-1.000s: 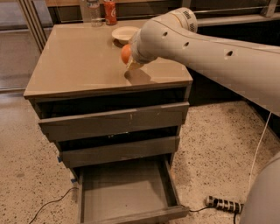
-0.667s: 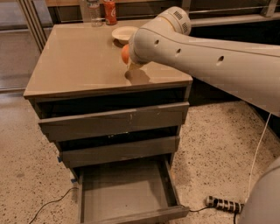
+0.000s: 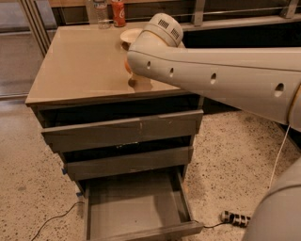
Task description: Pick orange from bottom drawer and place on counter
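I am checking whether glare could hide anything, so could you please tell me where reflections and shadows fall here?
Camera view: the glossy counter shows a pale sheen across its middle; a darker patch lies on it under the gripper, which is low over the counter, largely hidden by the arm, beside the orange; the gaps above the open bottom drawer are deeply shadowed.

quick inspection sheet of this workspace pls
surface: glossy beige counter
job's things: small round orange over the counter's right side, mostly hidden by the white arm; grey bottom drawer pulled open
clutter: white bowl, red soda can, clear bottle at the back edge
grippers: gripper by the orange, largely behind the arm
cables: thin cord on floor left; black power strip right
surroundings: speckled terrazzo floor
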### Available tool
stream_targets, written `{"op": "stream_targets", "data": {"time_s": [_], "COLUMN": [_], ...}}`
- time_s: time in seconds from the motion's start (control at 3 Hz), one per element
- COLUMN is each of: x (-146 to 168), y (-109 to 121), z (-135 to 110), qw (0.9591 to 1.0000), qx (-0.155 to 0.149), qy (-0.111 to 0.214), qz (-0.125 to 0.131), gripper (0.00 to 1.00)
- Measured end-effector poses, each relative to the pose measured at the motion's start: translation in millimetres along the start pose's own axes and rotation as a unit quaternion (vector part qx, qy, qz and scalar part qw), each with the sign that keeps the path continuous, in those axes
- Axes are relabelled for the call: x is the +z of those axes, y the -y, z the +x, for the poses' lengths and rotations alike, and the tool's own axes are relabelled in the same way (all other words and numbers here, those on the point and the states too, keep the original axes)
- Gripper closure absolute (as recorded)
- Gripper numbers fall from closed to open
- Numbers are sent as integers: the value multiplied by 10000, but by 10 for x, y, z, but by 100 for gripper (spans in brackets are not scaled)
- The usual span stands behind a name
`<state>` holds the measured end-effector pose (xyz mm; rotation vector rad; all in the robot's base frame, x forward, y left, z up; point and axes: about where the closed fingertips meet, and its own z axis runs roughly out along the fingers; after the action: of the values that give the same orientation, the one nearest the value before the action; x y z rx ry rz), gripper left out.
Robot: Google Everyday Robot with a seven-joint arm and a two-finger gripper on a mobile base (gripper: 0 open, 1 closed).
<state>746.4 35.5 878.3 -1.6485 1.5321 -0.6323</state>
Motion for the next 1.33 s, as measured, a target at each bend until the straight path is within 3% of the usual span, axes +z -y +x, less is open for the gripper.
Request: {"op": "stream_targets", "data": {"time_s": [0.33,0.67,1.0,1.33], "x": [8,66,130,10], "y": [20,54,32,56], "z": [-28,19,44,-44], "qw": [9998,9971,9906,9806], "qx": [113,349,688,971], "qy": [176,679,1178,1701], "qz": [-25,12,-29,-85], "gripper": [100,100,100,100]}}
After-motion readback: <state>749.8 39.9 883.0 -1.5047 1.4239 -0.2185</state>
